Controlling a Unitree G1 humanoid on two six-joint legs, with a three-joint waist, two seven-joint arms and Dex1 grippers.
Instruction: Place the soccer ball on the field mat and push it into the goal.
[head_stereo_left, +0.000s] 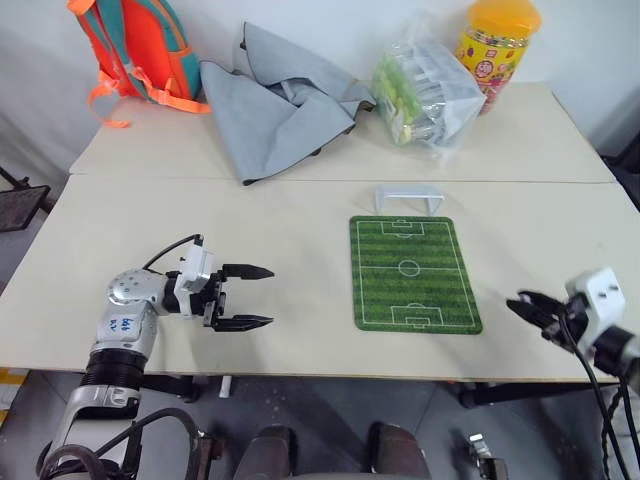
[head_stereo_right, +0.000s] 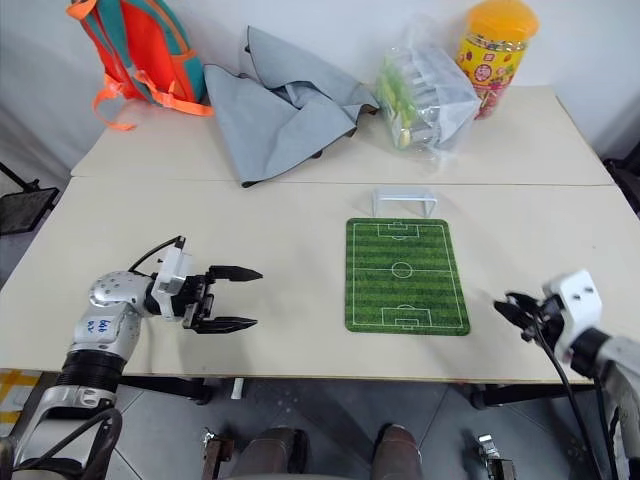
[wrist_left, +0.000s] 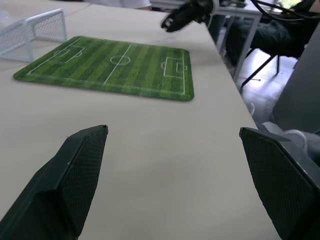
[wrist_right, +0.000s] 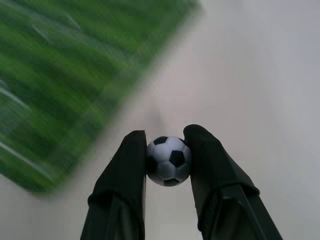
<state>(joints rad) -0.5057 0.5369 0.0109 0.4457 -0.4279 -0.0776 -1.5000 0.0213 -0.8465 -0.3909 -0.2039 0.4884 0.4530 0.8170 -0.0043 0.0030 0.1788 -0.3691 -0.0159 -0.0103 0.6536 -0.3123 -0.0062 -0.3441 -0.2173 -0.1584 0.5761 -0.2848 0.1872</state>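
We take this for a test room or lab set up for robot trials, not a home. Two plain beige surfaces (head_stereo_left: 250, 230) stand pushed together against a bare white wall (head_stereo_left: 330, 25), on a grey tiled floor (head_stereo_left: 330, 410). The things on them look like staged props: a backpack (head_stereo_left: 140, 45), a grey cloth (head_stereo_left: 275, 100), a clear bag (head_stereo_left: 425, 90) of packets, a yellow-lidded jar (head_stereo_left: 498, 45), a toy field mat (head_stereo_left: 410, 272) and a small goal (head_stereo_left: 408, 197).
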